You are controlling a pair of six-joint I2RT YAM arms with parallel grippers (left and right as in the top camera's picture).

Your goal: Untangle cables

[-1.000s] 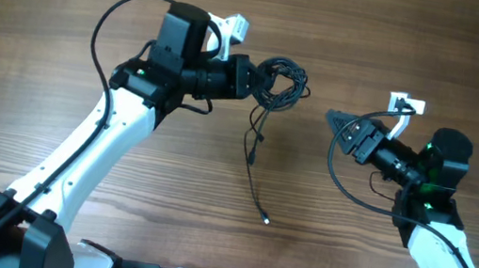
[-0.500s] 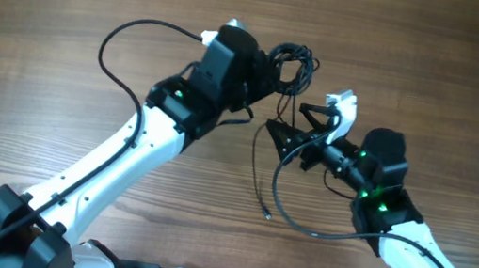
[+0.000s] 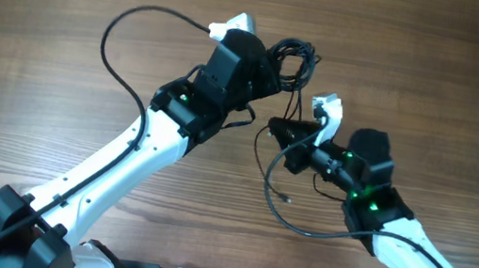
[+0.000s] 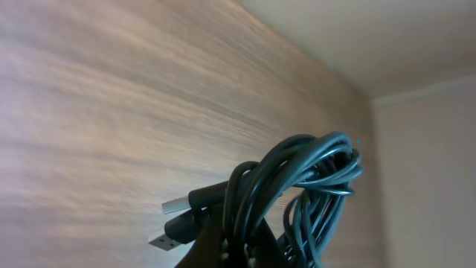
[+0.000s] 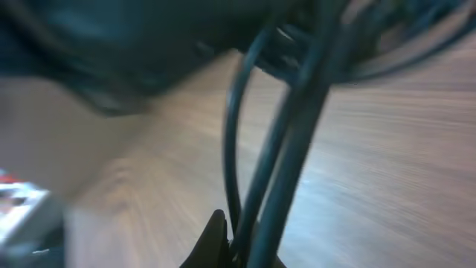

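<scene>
Seen from overhead, two white robot arms meet near the upper centre of a wooden surface. The left pincer is clamped shut on the cables, a small dark coil of thin black cords held clear of the wood. The left wrist view shows the coil close up, with two plug ends jutting left.

Just below, the right pincer is closed, apparently on a hanging strand that trails to a plug tip lower down. The right wrist view is blurred, but cords run down to its fingertips.

The step in hand looks like drawing one strand out. Next, the arms probably need to part slowly, keeping that strand from snagging.
</scene>
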